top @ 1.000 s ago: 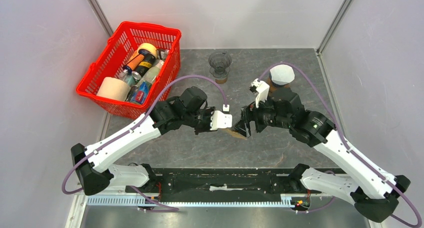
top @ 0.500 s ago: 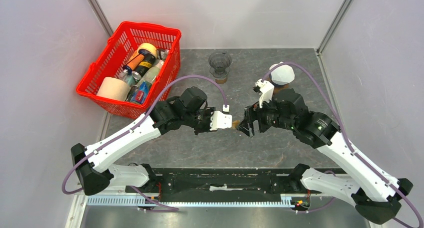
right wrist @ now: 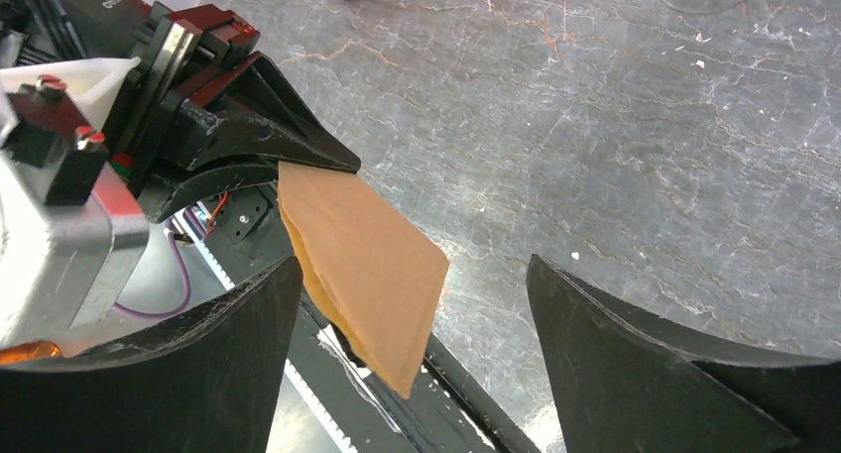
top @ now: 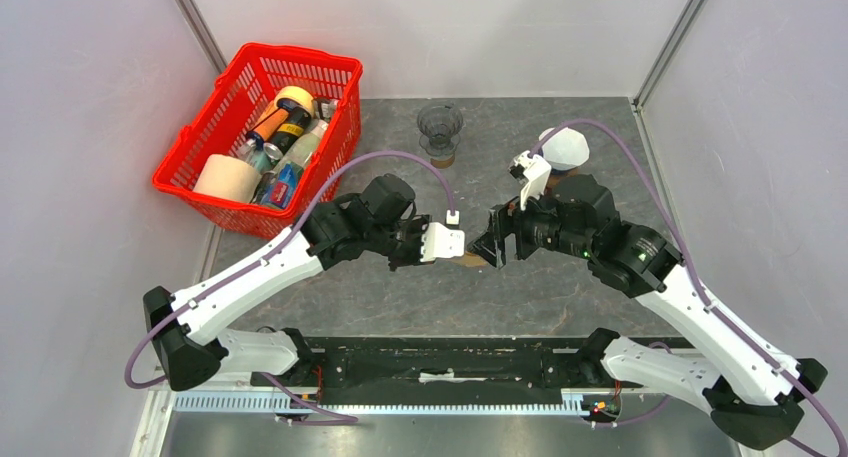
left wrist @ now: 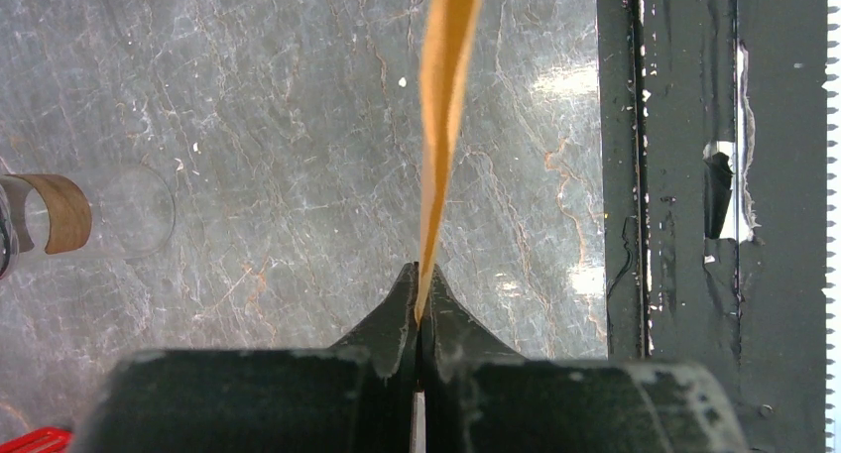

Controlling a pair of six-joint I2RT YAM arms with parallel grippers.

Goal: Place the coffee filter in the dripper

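The grey marbled table point(top: 380, 287) sits in a walled enclosure. The left gripper point(left wrist: 418, 284) is fully closed, pinching the brown coffee filter point(right wrist: 367, 265) by one edge. The right gripper point(right wrist: 414, 275) is wide open, its fingers flanking the filter's free end without contact. The glass dripper point(top: 440, 127) stands well apart, near the back wall.

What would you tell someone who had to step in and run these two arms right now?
Left pincer: shut on the brown coffee filter, holding it folded flat above the table.
Right pincer: open, one finger on either side of the filter, not touching it.
Dripper: upright at the far side of the table, no filter in it, apart from both arms.
Done: filter picked up.
Left: probably spread the filter open, carry it to the dripper and seat it inside.
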